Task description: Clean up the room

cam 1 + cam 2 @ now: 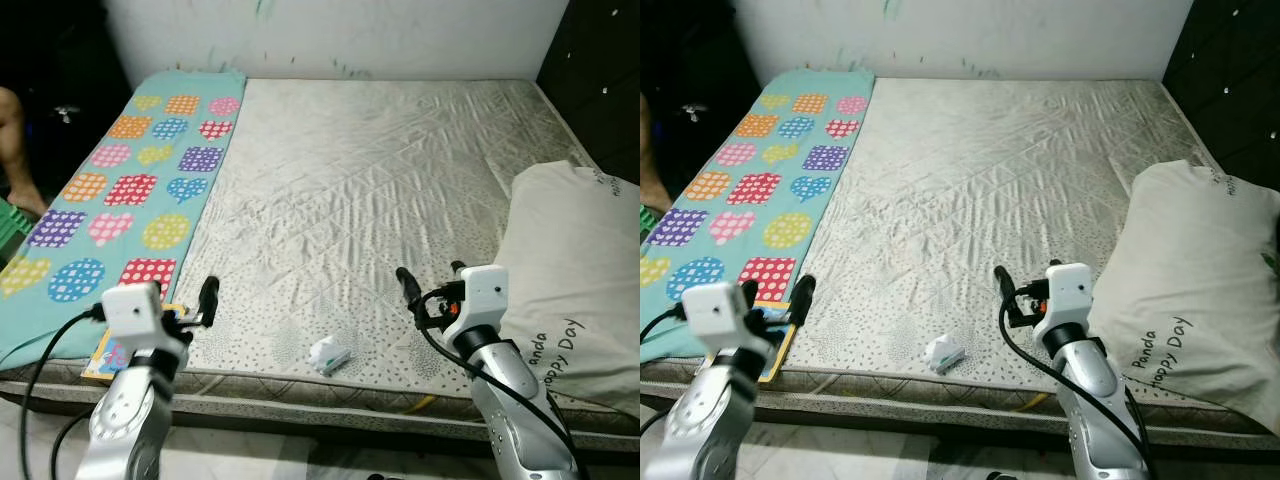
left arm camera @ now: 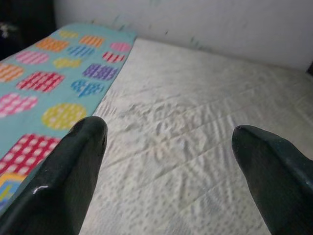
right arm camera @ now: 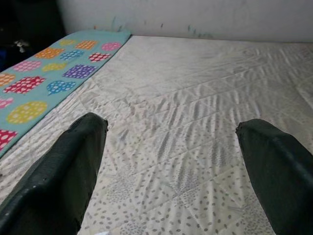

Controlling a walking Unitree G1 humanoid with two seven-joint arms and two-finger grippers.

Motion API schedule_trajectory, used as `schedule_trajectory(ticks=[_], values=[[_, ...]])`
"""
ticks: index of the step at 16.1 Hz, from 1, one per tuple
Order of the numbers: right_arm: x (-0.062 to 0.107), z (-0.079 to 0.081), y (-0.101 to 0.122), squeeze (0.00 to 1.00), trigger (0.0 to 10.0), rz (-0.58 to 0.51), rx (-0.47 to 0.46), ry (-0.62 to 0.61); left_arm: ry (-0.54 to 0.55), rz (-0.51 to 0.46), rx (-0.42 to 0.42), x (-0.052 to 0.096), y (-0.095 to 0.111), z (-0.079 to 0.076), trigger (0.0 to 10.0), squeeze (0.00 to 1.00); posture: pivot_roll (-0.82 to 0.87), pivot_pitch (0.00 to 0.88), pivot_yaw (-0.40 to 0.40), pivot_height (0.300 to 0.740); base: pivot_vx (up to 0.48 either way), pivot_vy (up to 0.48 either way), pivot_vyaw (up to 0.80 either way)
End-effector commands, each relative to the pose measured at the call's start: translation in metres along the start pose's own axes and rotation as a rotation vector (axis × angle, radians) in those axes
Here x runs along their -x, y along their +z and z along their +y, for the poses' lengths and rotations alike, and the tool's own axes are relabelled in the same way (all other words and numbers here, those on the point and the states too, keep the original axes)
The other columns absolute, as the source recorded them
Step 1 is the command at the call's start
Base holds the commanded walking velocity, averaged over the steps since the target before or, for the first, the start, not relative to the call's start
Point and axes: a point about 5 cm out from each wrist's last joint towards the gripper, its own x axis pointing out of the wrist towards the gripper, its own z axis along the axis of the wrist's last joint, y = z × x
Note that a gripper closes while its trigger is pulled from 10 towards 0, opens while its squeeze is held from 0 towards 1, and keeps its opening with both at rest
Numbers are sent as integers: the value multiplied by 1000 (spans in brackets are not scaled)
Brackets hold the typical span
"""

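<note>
Right, a bare quilted mattress (image 1: 380, 190) spreads wide ahead, its near strip speckled with small grey dots, a scuffed white wall (image 1: 340, 35) behind it. Along the robot's left side runs a teal mat (image 1: 130, 190) covered in bright dotted hearts and circles, and a colourful flat book (image 1: 112, 352) pokes out at its near corner, partly hidden behind the left arm. On the right a plump cream pillow (image 1: 575, 270) printed with "Panda Happy Day" lies over the mattress edge. At the far left a person's leg (image 1: 15, 150) stands beside something green. Nothing lies between the right gripper and the mattress. A crumpled white tissue (image 1: 329, 354) sits on the dotted strip near the front edge, between the two grippers and nearer the robot than either one's fingertips. The left gripper (image 2: 171, 142) hovers over the mat's near corner, fingers spread wide and holding nothing. The right gripper (image 3: 173, 134) hovers just beside the pillow, its glossy black fingers equally wide apart and holding nothing.
</note>
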Motion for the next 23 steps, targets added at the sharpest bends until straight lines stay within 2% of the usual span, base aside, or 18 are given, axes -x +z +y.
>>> schedule_trajectory(ticks=[1,4,7,10,14,19,21,23], values=[[-4,-3,2,0,10000,-12,-10,-11,-1,-3,-3,-2,0,0,10000,0,-68,69,29,740,0,0,0],[-12,-7,3,0,10000,-24,-68,-61,-15,-16,-21,-3,2,-2,10000,0,-52,71,36,740,0,0,0],[-16,-5,5,0,10000,-40,-84,-82,-14,-9,-24,-2,2,0,10000,0,-53,78,50,740,0,0,0],[-11,-3,3,0,10000,-48,-107,-94,-7,0,-31,-5,1,5,10000,0,-54,85,77,740,0,0,0],[-3,0,-5,0,10000,-26,-121,-94,-12,0,-31,-6,2,6,10000,0,-53,89,69,740,0,0,0],[-9,6,-2,0,10000,-28,-121,-60,9,-13,-21,-5,2,4,10000,0,-49,98,50,740,0,0,0],[-3,3,-4,0,10000,-25,-128,-76,15,-5,-27,0,0,8,10000,0,-50,103,51,740,0,0,0],[12,2,-12,0,10000,6,-119,-82,7,23,-18,3,-4,10,10000,0,-69,105,62,740,0,0,0]])
